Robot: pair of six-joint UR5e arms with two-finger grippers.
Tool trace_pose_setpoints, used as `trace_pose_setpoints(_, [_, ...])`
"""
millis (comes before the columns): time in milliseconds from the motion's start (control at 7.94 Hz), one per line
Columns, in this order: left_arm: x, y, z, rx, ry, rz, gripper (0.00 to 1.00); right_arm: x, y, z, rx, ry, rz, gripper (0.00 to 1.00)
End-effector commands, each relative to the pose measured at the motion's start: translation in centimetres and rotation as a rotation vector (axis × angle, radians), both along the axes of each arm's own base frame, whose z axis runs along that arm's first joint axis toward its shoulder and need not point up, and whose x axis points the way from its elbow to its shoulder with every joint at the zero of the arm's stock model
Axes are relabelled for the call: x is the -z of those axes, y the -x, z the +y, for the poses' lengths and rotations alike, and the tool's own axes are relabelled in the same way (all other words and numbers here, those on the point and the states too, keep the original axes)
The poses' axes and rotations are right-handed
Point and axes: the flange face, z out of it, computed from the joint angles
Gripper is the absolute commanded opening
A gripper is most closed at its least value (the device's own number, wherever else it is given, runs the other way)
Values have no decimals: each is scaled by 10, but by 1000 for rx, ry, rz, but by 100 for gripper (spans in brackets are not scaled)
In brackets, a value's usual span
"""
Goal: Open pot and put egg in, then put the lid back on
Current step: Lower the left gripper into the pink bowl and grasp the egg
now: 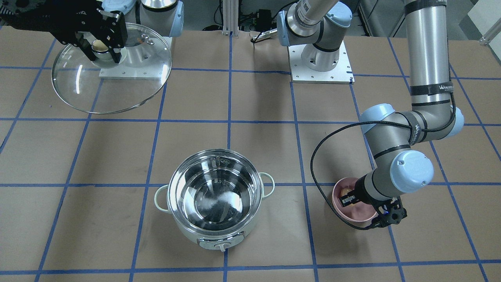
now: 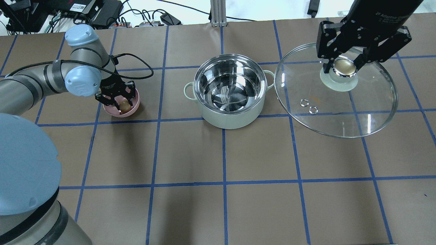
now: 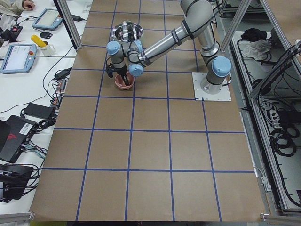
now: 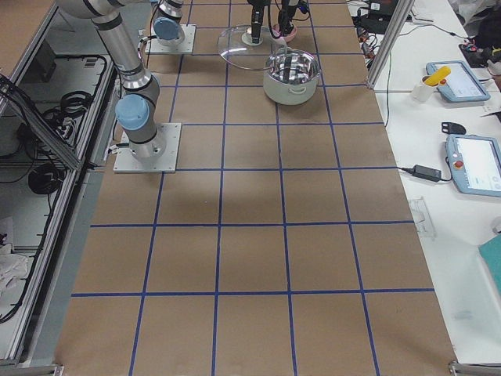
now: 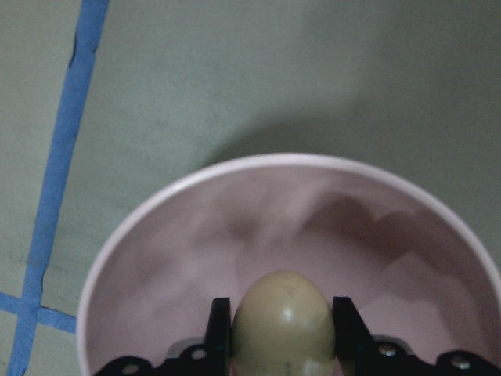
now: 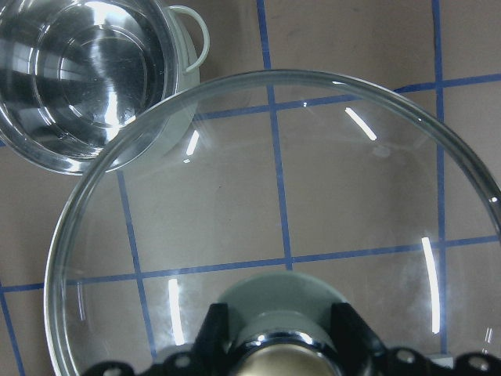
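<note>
The pot [image 2: 231,117] stands open and empty in the middle of the table; it also shows in the front view [image 1: 184,227]. My right gripper [image 2: 344,68] is shut on the beige knob of the glass lid [image 2: 340,109] and holds the lid off to the pot's right, clear of it. In the right wrist view the lid [image 6: 313,196] hangs below the fingers [image 6: 210,333]. My left gripper [image 2: 123,106] reaches into a pink bowl [image 2: 133,108]. Its fingers [image 5: 219,329] press both sides of the brown egg [image 5: 284,321].
The two arm base plates [image 1: 321,72] sit at the robot's side of the table. A black cable [image 1: 317,156] loops from the left wrist over the table beside the bowl. Blue tape lines grid the brown table top.
</note>
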Motion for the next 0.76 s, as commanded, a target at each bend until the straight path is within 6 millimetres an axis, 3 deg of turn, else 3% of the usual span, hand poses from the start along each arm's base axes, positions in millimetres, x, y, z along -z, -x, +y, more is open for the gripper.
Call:
trace_pose_setpoints(0, [-3, -1, -2, -8, 6, -6, 41, 0, 0, 0, 0, 1, 0, 25])
trace_pose_setpoints(378, [-11, -1, -1, 9, 17, -7, 33, 0, -1, 0, -1, 1, -2, 25])
trace_pose_setpoints(630, [-44, -1, 0, 32, 68, -20, 20, 0, -1, 0, -1, -1, -2, 25])
